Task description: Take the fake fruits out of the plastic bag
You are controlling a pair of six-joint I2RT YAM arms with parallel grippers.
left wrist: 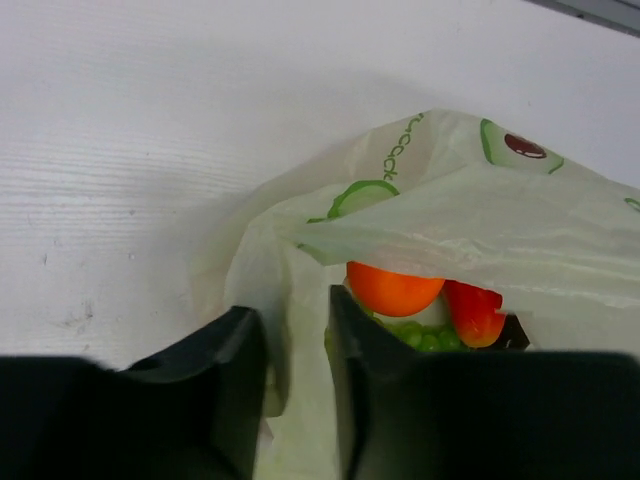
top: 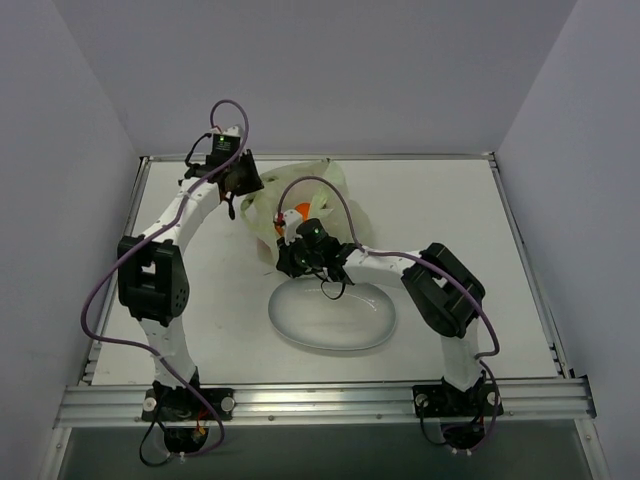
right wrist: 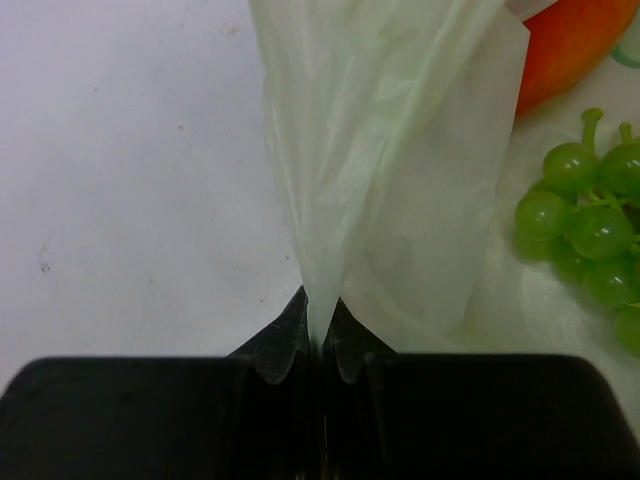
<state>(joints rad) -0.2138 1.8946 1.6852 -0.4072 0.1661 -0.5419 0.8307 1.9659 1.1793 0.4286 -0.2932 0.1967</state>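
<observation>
Top view: I'm seeing the thin crinkled translucent pale-green plastic bag (top: 325, 178) lying at the far middle of the white table (top: 450, 220), just beyond the white oval plate (top: 345, 325). The left gripper (top: 243, 188) is sitting at the bag's left edge. The right gripper (top: 288, 245) is at its near edge, between bag and plate. A glossy round orange fruit (top: 292, 213) is showing in the mouth, and every fruit I can make out is inside the bag

Left wrist: the left claw's fingers (left wrist: 245, 390) are standing a narrow gap apart with a fold of film in it. The gap looks wider than the film, so I'm reading it as not clamping. Beyond them the mouth is gaping on the orange, a red strawberry-like piece (left wrist: 475, 312) and some green grapes

Right wrist: the right claw is pinching a pleat of film tight between closed tips, with soft creases fanning upward. The glossy green grape bunch (right wrist: 590, 225) is lying on film to the right

I'm judging the step as spreading the mouth:
- I'm wanting the left claw biting its fold before any pull
- then pulling apart slowly, since the film looks thin and slick and likely to slip or tear
- the fruits look hard and smooth, so I'm expecting them to roll
</observation>
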